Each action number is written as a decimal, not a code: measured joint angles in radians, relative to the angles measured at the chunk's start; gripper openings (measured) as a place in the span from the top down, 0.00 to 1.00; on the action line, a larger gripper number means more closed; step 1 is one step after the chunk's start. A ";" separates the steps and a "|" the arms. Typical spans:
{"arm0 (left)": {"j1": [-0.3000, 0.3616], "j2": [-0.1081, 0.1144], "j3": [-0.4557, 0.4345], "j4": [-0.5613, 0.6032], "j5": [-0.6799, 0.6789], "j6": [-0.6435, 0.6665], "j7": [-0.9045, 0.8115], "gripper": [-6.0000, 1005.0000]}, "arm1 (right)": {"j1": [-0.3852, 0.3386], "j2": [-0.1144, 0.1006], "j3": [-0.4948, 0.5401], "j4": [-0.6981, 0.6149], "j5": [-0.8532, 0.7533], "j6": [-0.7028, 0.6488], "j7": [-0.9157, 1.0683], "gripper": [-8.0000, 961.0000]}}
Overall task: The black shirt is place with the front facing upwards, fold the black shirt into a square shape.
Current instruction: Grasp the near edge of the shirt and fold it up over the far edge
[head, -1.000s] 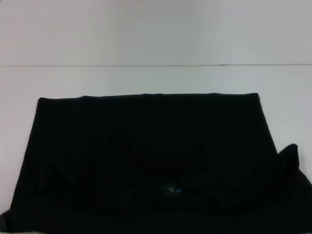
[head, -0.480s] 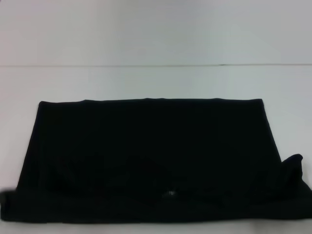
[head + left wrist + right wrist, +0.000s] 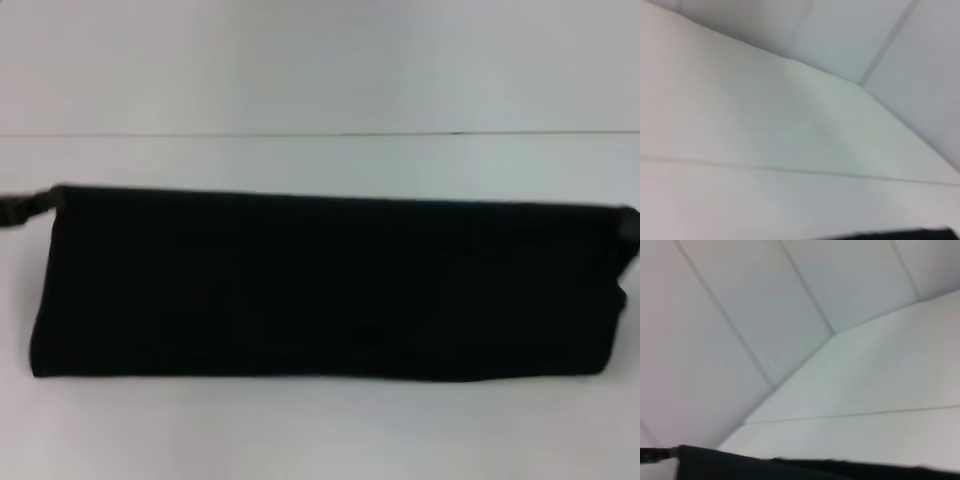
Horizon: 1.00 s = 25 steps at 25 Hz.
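Observation:
The black shirt (image 3: 320, 285) shows in the head view as a wide, low black band across the white table (image 3: 320, 430). Its upper edge runs taut and straight from corner to corner. No lettering or neck label shows. My left gripper (image 3: 20, 208) is at the shirt's upper left corner, my right gripper (image 3: 628, 224) at its upper right corner. Each seems shut on the cloth, though little of either shows. A strip of the shirt shows at the picture's edge in the left wrist view (image 3: 900, 235) and in the right wrist view (image 3: 790, 467).
The white table runs back to a pale wall (image 3: 320, 60). A seam line (image 3: 320, 134) runs across the table. Bare table shows in front of the shirt and behind it.
The shirt's near edge has risen and moved away from me. The cloth has shrunk from a tall shape to a low band. The blue label no longer shows. Both grippers now show at the upper corners.

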State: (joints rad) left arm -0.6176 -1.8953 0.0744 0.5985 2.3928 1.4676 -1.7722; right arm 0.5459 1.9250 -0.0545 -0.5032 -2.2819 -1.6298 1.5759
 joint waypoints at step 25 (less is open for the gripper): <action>-0.160 -0.111 0.113 -0.034 -0.018 -0.551 0.005 0.99 | 0.219 0.071 -0.120 0.130 0.006 0.661 0.064 0.87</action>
State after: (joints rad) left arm -0.7780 -2.0062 0.1875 0.5641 2.3745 0.9165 -1.7671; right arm 0.7645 1.9963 -0.1742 -0.3729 -2.2763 -0.9689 1.6394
